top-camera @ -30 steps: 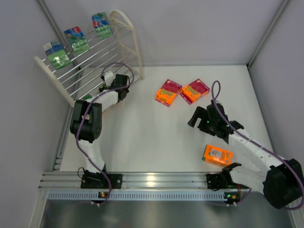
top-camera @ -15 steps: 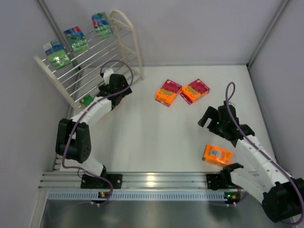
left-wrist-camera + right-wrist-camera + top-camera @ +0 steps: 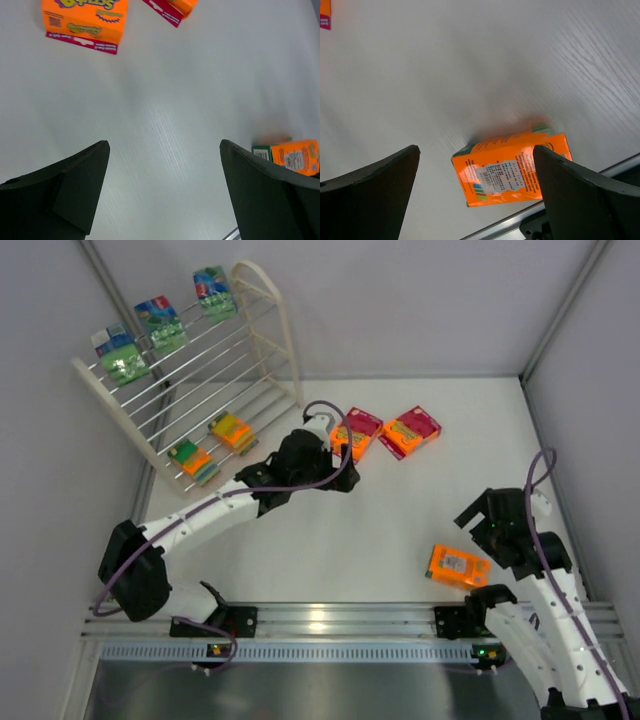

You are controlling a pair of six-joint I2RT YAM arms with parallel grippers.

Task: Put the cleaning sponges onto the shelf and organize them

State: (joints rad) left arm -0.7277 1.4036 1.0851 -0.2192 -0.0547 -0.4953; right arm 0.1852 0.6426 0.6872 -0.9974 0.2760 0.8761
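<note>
The cream-white shelf [image 3: 262, 335] stands at the far left. Three green sponge packs [image 3: 165, 328] lie on its upper tier and two orange ones [image 3: 233, 430] on its lower tier. Two orange packs with magenta labels [image 3: 354, 433] lie on the table mid-back; they also show in the left wrist view [image 3: 85, 20]. My left gripper [image 3: 338, 472] is open and empty just near of them [image 3: 164, 145]. Another orange pack [image 3: 459, 565] lies at the near right. My right gripper [image 3: 487, 523] hovers open above it [image 3: 475, 149], the pack [image 3: 512, 167] showing between the fingers.
A ribbed aluminium rail [image 3: 320, 625] runs along the near edge, close to the near-right orange pack. Grey walls enclose the table at the left, back and right. The shelf's arched end frame [image 3: 275, 310] faces the table's middle.
My left arm has swung from the shelf's lower tier rightward to the magenta-labelled packs, uncovering two orange packs on the lower tier. My right arm has drawn back to the right.
</note>
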